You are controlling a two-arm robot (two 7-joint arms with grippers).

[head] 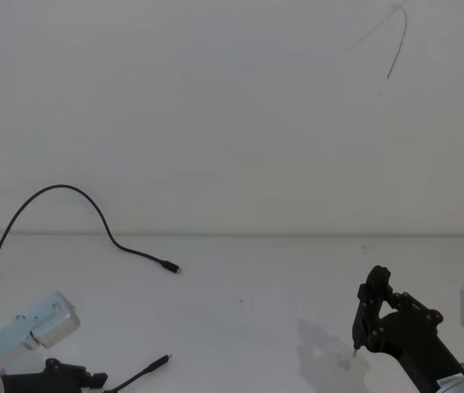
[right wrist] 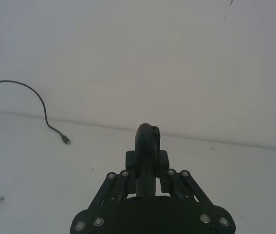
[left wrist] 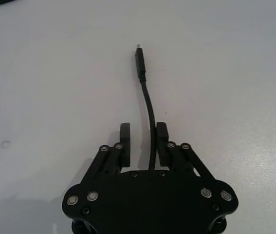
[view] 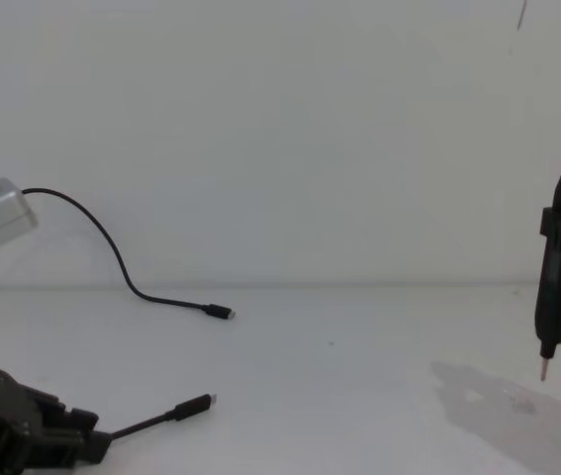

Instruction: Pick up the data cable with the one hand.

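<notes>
Left end effector [left wrist: 142, 134] low at the near-left corner of the worktop [head: 264, 319], fingers apart | data cable [left wrist: 149, 105] runs between those fingers, close beside one, plug ahead of them | right end effector [right wrist: 147, 161] raised at right, clamped on pen tool [view: 555, 287], tip down | thin cable [head: 68, 190] farther back, left

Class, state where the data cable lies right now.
Chest view: the data cable lies on the table at the robot's near left, between the open fingers of the left gripper, nearer than the thinner cable.
</notes>
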